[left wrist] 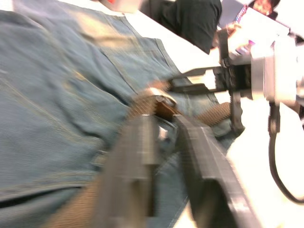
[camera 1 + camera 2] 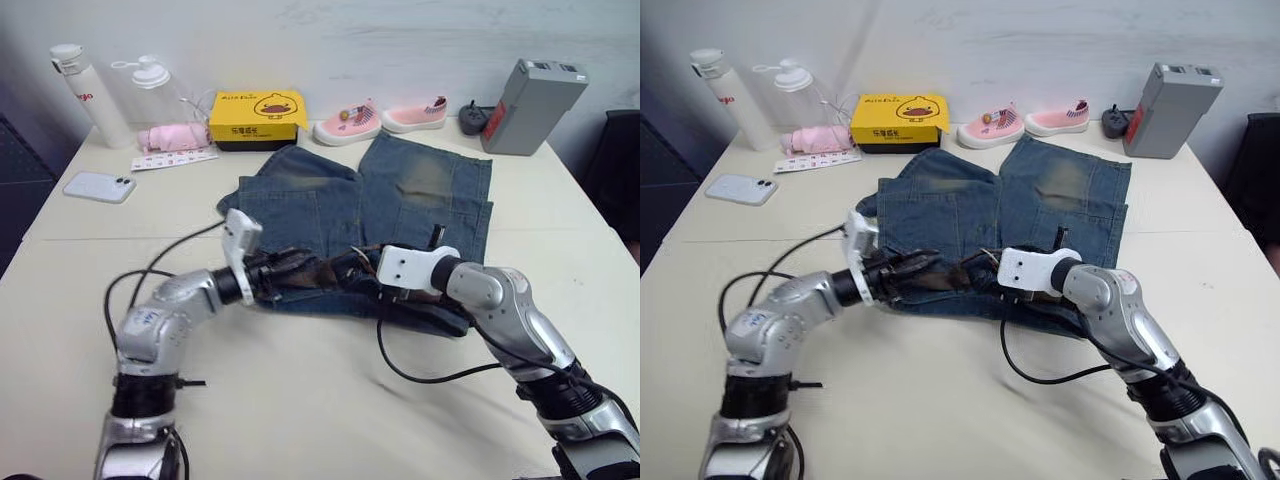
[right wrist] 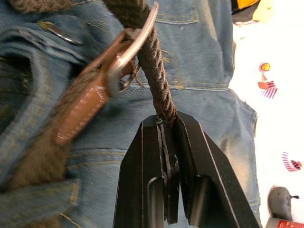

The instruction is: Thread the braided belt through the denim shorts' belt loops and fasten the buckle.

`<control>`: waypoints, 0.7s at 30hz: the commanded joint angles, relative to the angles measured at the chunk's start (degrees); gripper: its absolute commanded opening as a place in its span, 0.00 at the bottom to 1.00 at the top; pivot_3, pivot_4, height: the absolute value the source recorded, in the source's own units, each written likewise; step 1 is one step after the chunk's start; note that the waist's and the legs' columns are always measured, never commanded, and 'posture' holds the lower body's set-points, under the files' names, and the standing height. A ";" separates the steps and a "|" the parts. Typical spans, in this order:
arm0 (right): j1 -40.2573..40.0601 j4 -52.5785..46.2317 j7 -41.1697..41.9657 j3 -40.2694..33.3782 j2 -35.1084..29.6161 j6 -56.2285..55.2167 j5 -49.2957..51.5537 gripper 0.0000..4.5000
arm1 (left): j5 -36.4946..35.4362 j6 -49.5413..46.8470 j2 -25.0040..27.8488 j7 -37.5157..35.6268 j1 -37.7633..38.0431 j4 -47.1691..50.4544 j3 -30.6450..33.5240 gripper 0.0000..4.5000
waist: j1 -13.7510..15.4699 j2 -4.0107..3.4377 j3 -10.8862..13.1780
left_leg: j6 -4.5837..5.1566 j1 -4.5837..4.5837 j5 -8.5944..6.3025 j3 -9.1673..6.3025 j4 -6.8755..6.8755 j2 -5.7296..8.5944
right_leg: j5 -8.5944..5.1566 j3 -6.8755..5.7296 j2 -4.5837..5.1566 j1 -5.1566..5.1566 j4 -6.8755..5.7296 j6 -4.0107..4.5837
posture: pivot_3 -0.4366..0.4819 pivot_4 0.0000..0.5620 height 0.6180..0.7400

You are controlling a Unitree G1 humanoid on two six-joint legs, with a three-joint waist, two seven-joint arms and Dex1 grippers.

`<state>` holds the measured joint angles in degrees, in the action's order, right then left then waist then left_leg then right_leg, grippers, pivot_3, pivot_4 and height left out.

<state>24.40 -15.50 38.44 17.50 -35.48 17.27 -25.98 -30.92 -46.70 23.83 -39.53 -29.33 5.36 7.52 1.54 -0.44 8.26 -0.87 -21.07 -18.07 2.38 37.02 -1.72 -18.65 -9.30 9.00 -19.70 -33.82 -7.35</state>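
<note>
Right wrist view — right pincer (image 3: 164,124) clamps braided belt (image 3: 151,57) beside buckle (image 3: 127,52); left pincer (image 1: 164,127) slightly parted.

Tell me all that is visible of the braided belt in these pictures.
The braided belt is a dark-brown woven strap lying along the waistband of the denim shorts. Near its end sits a smooth brown leather piece with pale stitching that carries the buckle, a silver metal frame. The woven strap runs through that frame, and the right gripper is shut on its end. The left gripper is at the belt some way left of the buckle, with its fingers apart.
</note>
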 commanded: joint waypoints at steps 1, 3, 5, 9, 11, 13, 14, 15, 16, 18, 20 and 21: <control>-1.39 -4.11 -1.60 -2.24 0.17 1.07 -1.19 0.00 | 5.52 5.68 2.71 -1.04 -5.01 -10.65 -2.41 0.01 | -0.05 0.08 0.06 | 0.01 -0.08 0.00 0.00 0.04 0.02 | 0.00 0.01 0.00 -0.05 -0.02 0.00 | 0.48 0.27 0.53; -2.53 -5.39 -2.09 -2.96 0.10 1.79 -1.32 0.00 | 7.90 9.55 2.94 -1.64 -8.16 -18.09 -3.31 0.01 | -0.07 0.16 0.15 | 0.02 -0.15 -0.01 0.04 0.04 0.04 | 0.00 0.02 0.00 -0.11 -0.01 0.00 | 0.48 0.27 0.53; -3.76 -6.58 -3.17 -4.23 -0.22 2.11 -1.62 0.00 | 11.33 14.34 3.67 -4.28 -10.47 -24.71 -6.13 0.01 | -0.08 0.29 0.32 | 0.02 -0.24 -0.01 0.07 0.04 0.04 | 0.00 0.03 0.00 -0.24 -0.07 0.00 | 0.48 0.27 0.53; -6.68 -9.31 -5.41 -9.02 -1.56 2.21 -2.17 0.00 | 17.78 23.40 4.65 -12.36 -12.86 -37.19 -13.01 0.01 | -0.09 0.46 0.44 | 0.02 -0.60 -0.01 0.25 0.11 0.04 | 0.00 0.11 -0.01 -0.77 -0.29 0.00 | 0.48 0.27 0.53; -8.04 -10.75 -6.54 -12.08 -2.30 1.51 -1.71 0.00 | 20.02 26.95 4.39 -14.69 -13.72 -41.81 -14.84 0.01 | -0.01 0.50 0.46 | 0.02 -0.74 -0.01 0.33 0.15 0.03 | 0.00 0.15 -0.01 -0.94 -0.33 0.00 | 0.48 0.27 0.53; -9.09 -11.60 -7.39 -14.70 -3.08 0.92 -1.29 0.00 | 21.77 29.69 4.16 -15.87 -14.36 -44.33 -15.92 0.01 | 0.02 0.49 0.46 | 0.03 -0.84 -0.01 0.30 0.26 0.01 | 0.00 0.12 -0.01 -0.98 -0.36 0.00 | 0.48 0.27 0.53; -9.68 -11.81 -7.85 -16.60 -3.57 0.79 -1.05 0.00 | 22.32 30.75 4.02 -16.38 -14.56 -45.13 -16.12 0.01 | 0.01 0.49 0.46 | 0.03 -0.84 -0.01 0.31 0.28 0.02 | 0.00 0.14 0.00 -0.98 -0.39 0.00 | 0.48 0.27 0.53; -10.10 -11.95 -8.15 -17.94 -3.88 0.70 -0.89 0.00 | 22.67 31.46 3.92 -16.72 -14.71 -45.70 -16.22 0.01 | -0.05 0.49 0.46 | 0.03 -0.84 -0.01 0.31 0.29 0.02 | 0.00 0.13 0.00 -0.98 -0.40 0.00 | 0.48 0.27 0.53; -10.39 -11.81 -8.76 -19.95 -4.14 0.96 -0.66 0.00 | 23.15 32.59 3.81 -16.88 -14.77 -46.43 -16.22 0.01 | -0.01 0.49 0.46 | 0.03 -0.84 -0.01 0.30 0.30 0.02 | 0.00 0.14 0.00 -0.99 -0.44 0.00 | 0.48 0.27 0.53; -9.77 -11.53 -10.41 -23.22 -4.07 2.04 -0.54 0.00 | 23.72 34.18 3.69 -17.31 -14.72 -47.35 -16.15 0.01 | 0.00 0.50 0.46 | 0.03 -0.84 -0.01 0.29 0.34 0.01 | 0.00 0.13 0.01 -0.99 -0.49 0.00 | 0.48 0.27 0.53; -9.05 -11.18 -11.58 -24.96 -3.89 2.24 -0.36 0.00 | 24.22 35.30 3.45 -17.36 -14.72 -47.90 -15.99 0.01 | -0.05 0.50 0.46 | 0.05 -0.86 -0.02 0.30 0.41 0.02 | 0.00 0.14 0.03 -0.99 -0.54 0.00 | 0.48 0.27 0.53; -8.97 -11.07 -11.79 -25.27 -3.86 2.12 -0.26 0.00 | 24.38 35.66 3.34 -17.36 -14.77 -48.14 -15.93 0.01 | -0.04 0.50 0.46 | 0.05 -0.86 -0.03 0.30 0.42 0.02 | 0.00 0.14 0.03 -1.00 -0.56 0.00 | 0.48 0.27 0.53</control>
<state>14.58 -25.13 28.57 -4.83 -38.67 19.11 -26.21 -8.82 -10.97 27.60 -56.07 -45.19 -40.92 -6.92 1.50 0.06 8.72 -0.82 -21.94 -18.09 2.67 37.45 -1.70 -18.65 -9.16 9.03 -20.70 -34.41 -7.35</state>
